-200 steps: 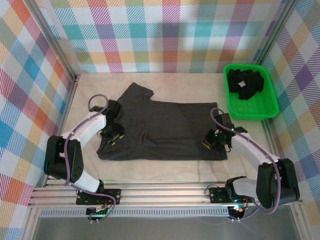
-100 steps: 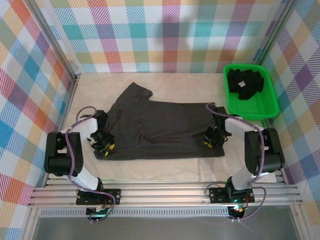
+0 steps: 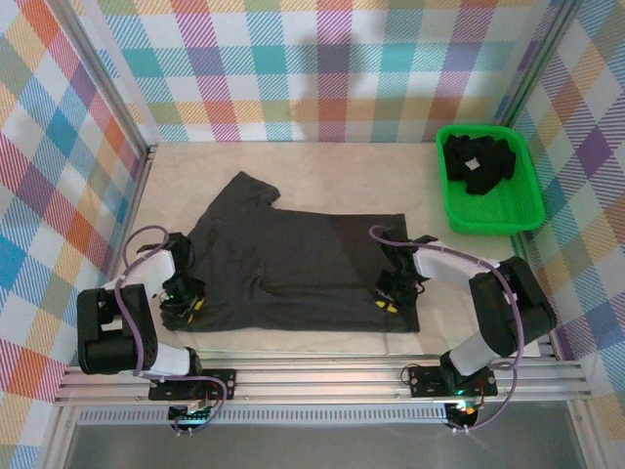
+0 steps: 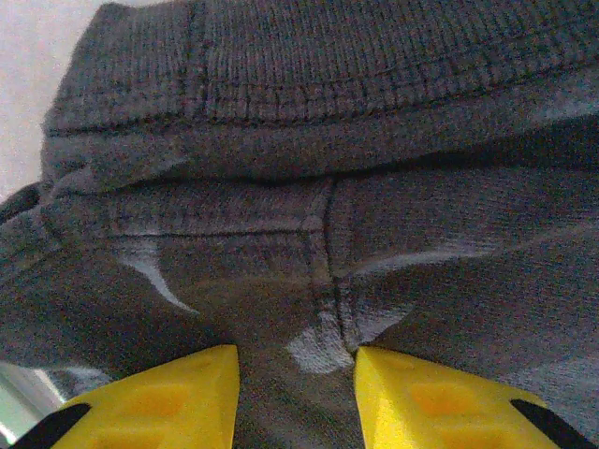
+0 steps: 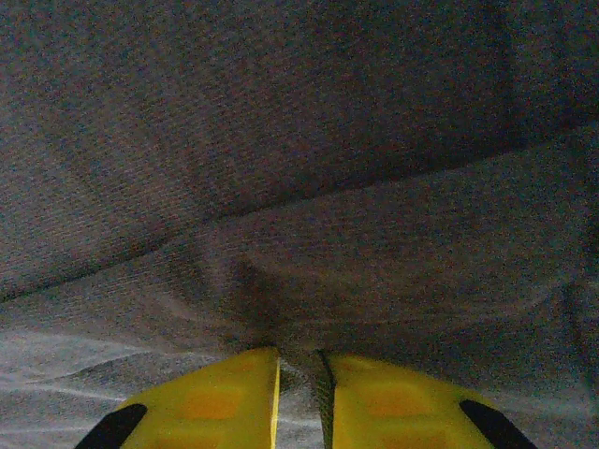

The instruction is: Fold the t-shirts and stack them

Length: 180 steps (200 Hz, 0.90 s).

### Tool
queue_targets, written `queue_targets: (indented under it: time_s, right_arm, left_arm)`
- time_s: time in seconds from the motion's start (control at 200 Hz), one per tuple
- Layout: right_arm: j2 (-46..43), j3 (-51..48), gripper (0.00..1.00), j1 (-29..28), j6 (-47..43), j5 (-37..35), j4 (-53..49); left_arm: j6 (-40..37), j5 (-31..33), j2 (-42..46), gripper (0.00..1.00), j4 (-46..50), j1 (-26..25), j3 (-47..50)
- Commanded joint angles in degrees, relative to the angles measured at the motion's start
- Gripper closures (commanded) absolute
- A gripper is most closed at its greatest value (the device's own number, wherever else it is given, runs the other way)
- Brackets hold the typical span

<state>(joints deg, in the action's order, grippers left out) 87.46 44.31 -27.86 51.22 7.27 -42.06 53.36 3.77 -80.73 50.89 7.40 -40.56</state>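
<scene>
A dark charcoal shirt point(image 3: 293, 259) lies spread nearly flat at the centre of a pale table point(image 3: 322, 166), seen from above; one sleeve points toward 11 o'clock, and its near edge runs close along the table's front at 6 o'clock; a few soft creases cross the cloth.

The left gripper point(image 3: 184, 305) sits at the shirt's 8 o'clock corner; in the left wrist view, the left gripper point(image 4: 295, 398) has its yellow fingers point(image 4: 159, 402) partly apart, with the shirt point(image 4: 328, 178) lying flat beneath the gap between them; a stitched seam point(image 4: 323, 243) runs down into that gap, a doubled hem crosses above it, and a strip of bare table point(image 4: 28, 84) shows at 10 o'clock.

The right gripper point(image 3: 386, 301) sits at the shirt's 4 o'clock corner; in the right wrist view, the right gripper point(image 5: 299, 398) has its yellow fingers point(image 5: 215, 402) almost together, pressing on the shirt point(image 5: 281, 168); the cloth fans out from the fingertips in shallow folds.

Both white arms bend low over the table from a metal rail point(image 3: 322, 381) at 6 o'clock.

At 2 o'clock on the table, well apart from the spread shirt, stands a bright green bin point(image 3: 498, 210); other shirts point(image 3: 483, 156), dark and bunched, lie in its far half, with a small white tag point(image 3: 472, 165) on top.

Plaid walls point(image 3: 322, 68) in many colours close in the table at 9, 12 and 3 o'clock.
</scene>
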Motion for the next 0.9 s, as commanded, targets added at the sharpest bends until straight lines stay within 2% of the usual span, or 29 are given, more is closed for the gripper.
queue_targets:
  time_s: [0.0, 0.13, 0.195, 0.345, 0.46, 0.575, 0.665, 0.765, 0.895]
  right_arm:
    - [-1.25, -5.06, 0.78, -0.41, 3.60, -1.07, -6.99]
    - [-3.38, -3.90, 0.76, -0.46, 3.68, -1.96, -7.23]
    - [-4.43, -1.05, 0.73, -0.44, 2.98, -3.30, -8.29]
    - [-9.05, 6.21, 0.64, -0.21, -1.04, -8.80, -8.30]
    - [-8.67, 10.49, 0.55, 3.49, -9.34, -6.05, -0.32]
    - [-2.26, 17.77, 0.55, 9.28, -16.44, 0.02, 4.02]
    - [3.67, 24.67, 0.54, 12.41, -20.65, 2.62, 4.24]
    - [10.42, 32.02, 0.52, 15.10, -23.65, 5.85, 2.62]
    - [16.11, 38.83, 0.52, 15.99, -24.35, 7.17, -0.41]
  left_arm:
    - [0.96, 5.02, 0.69, 0.62, 5.11, 1.19, 3.01]
    - [0.48, 7.00, 3.19, 0.61, 7.09, 1.98, 3.13]
    - [-0.16, 7.49, 4.04, 0.57, 7.35, 2.18, 1.61]
    - [-1.31, 7.89, 3.94, 0.51, 7.68, 1.00, -9.18]
    - [-4.49, 4.94, -3.32, 0.51, 3.47, -2.80, -21.86]
    - [-11.35, 0.06, -14.74, 0.53, -0.87, -6.78, -37.50]
    - [-16.44, -3.94, -25.79, 0.53, -0.36, -7.40, -50.68]
    - [-20.58, -5.14, -36.29, 0.52, 0.29, -7.40, -63.82]
    - [-24.36, -5.24, -45.20, 0.52, -4.31, -7.40, -73.78]
